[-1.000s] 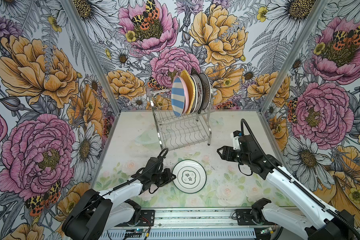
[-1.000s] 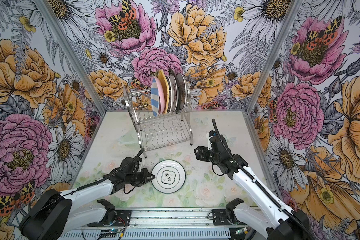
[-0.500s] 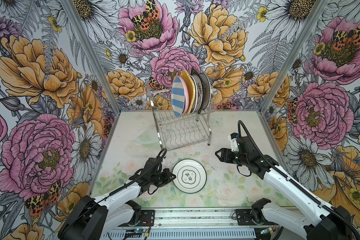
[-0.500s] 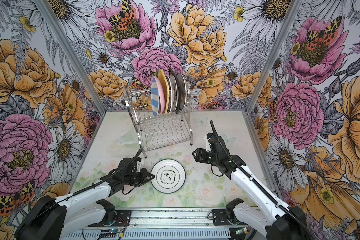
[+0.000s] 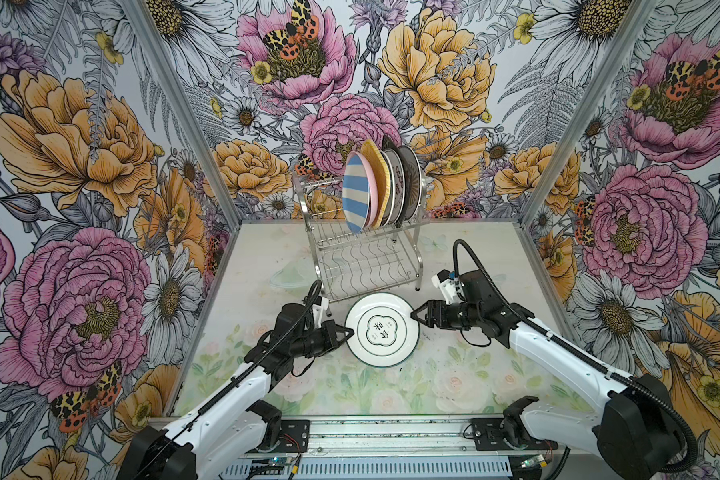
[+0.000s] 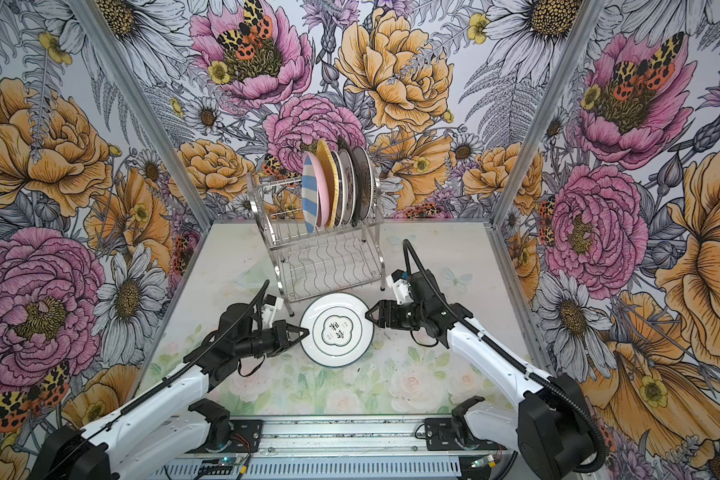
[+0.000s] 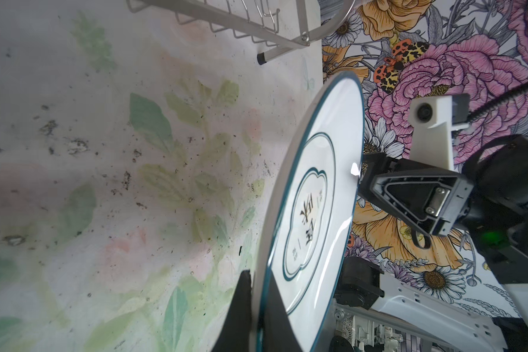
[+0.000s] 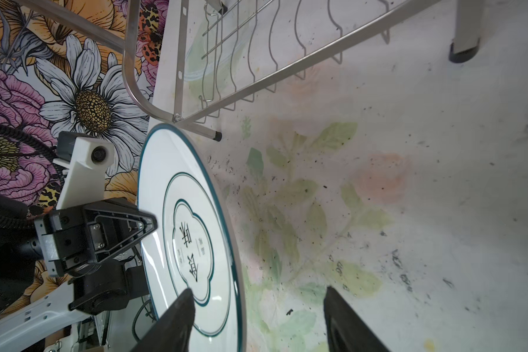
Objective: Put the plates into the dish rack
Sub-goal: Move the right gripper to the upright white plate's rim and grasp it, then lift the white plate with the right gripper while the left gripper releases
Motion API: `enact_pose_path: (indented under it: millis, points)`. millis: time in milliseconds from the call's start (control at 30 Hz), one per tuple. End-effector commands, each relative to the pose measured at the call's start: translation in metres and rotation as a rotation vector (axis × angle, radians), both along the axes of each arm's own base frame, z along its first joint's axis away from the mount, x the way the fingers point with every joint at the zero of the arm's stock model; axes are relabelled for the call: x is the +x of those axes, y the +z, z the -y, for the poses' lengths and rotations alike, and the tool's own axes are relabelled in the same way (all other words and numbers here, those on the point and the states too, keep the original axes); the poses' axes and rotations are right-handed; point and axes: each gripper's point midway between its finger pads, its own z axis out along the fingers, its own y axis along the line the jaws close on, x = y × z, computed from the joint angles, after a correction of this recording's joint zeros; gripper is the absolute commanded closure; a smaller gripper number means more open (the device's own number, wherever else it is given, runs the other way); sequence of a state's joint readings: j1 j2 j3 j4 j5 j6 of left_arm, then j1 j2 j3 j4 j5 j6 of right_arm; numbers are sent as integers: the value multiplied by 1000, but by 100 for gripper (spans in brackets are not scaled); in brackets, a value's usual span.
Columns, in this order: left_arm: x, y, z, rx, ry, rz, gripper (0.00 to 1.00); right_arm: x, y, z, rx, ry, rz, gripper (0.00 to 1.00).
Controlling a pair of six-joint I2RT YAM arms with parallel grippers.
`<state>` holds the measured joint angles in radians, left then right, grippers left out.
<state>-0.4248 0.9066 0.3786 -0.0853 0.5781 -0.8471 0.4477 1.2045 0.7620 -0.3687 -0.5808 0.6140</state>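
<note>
A white plate with a teal rim and a printed centre hangs tilted just above the table, in front of the dish rack. My left gripper is shut on its left rim; the left wrist view shows the rim pinched between the fingers. My right gripper is open at the opposite rim. In the right wrist view one finger lies over the plate's face and the other stands far off over the table. Several plates stand on the rack's upper tier, a blue-white striped one foremost.
The rack's front legs stand close behind the held plate. Flowered walls close in the table on three sides. The arms' base rail runs along the front edge.
The left gripper has lifted the plate a little off the table. The right gripper has moved left, up to the plate's right rim, and its jaws have narrowed slightly.
</note>
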Motion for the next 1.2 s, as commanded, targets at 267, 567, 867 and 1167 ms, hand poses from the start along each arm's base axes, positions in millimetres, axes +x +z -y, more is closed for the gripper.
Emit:
enact_pose_path:
  millis: [267, 567, 867, 1167]
  points:
    - [6, 47, 13, -87, -89, 127, 100, -3, 35, -47, 159, 173, 41, 49]
    - [6, 47, 13, -85, -100, 127, 100, -9, 41, -57, 203, 223, 29, 72]
    - [9, 47, 9, -64, -99, 129, 100, -12, 46, -59, 219, 240, 28, 100]
    - [12, 49, -4, -47, -60, 131, 40, -5, 63, -52, 200, 150, 82, 100]
